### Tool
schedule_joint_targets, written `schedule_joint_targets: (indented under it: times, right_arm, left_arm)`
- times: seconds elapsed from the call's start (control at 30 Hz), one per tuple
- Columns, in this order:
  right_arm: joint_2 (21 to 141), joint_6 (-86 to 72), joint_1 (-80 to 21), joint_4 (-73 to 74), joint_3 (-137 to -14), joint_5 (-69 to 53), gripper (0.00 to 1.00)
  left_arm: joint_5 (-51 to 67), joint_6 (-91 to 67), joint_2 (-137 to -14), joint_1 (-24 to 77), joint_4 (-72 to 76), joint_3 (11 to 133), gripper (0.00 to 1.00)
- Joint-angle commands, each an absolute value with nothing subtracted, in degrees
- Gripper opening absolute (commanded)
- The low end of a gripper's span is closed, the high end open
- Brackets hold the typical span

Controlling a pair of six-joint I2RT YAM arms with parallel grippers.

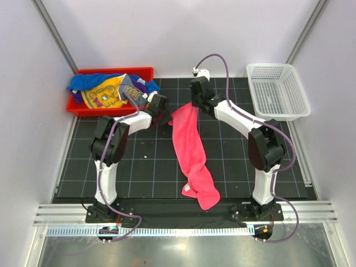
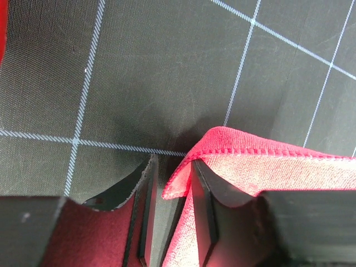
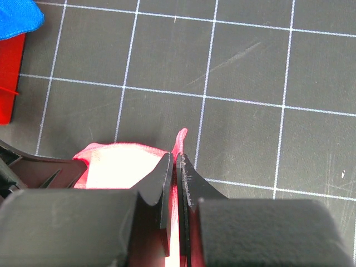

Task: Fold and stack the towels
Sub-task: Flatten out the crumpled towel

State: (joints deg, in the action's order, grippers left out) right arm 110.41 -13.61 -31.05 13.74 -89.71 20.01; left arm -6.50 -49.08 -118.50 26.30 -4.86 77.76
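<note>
Pink towel (image 1: 192, 156) hangs from your right pincer (image 3: 175, 157), which pinches its top corner, and the rest lies on the table (image 1: 150, 161). Your left pincer (image 2: 173, 164) is closing around the hem. The print on the yellow towel (image 1: 105, 95) in the red bin (image 1: 111, 72) is a large cartoon figure.

We see a hot pink towel (image 1: 192, 153) drawn out in a long, crumpled strip down the middle of the black gridded mat (image 1: 156, 161). Its far end is lifted, with one corner pinched in the right gripper (image 3: 175, 159), and its near end is bunched in a loose heap. We also see more towels piled loosely in the red bin (image 1: 139, 71) at the far left: a bright blue towel (image 1: 89, 80) over the left rim, a yellow-orange towel (image 1: 105, 95) with a printed figure on top, and a purple towel (image 1: 140, 83) at the right.
</note>
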Motion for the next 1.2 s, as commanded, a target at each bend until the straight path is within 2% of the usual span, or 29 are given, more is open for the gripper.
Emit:
schedule_joint_targets:
  times: [0.0,0.13,0.47,0.87,1.17]
  right_arm:
    - [107.9,-14.6,-30.7,10.9,-89.5,19.2,0.03]
    - [108.0,-15.0,-30.1,11.0,-89.4,18.6,0.03]
    - [108.1,-15.4,-29.1,10.9,-89.3,18.1,0.03]
    - [101.1,-16.3,-28.7,11.8,-86.7,18.0,0.01]
    - [85.8,-18.7,-28.9,16.0,-81.2,16.9,0.01]
  left_arm:
    - [-8.0,-49.4,-119.7,26.7,-6.7,79.5,0.34]
    - [-8.4,-49.6,-119.8,27.1,-6.8,79.8,0.30]
    - [-9.0,-47.9,-116.9,27.2,-8.2,79.5,0.00]
    - [-12.0,-39.8,-102.8,27.2,-19.8,83.1,0.00]
    - [-7.5,-33.6,-85.2,28.9,-26.7,82.7,0.00]
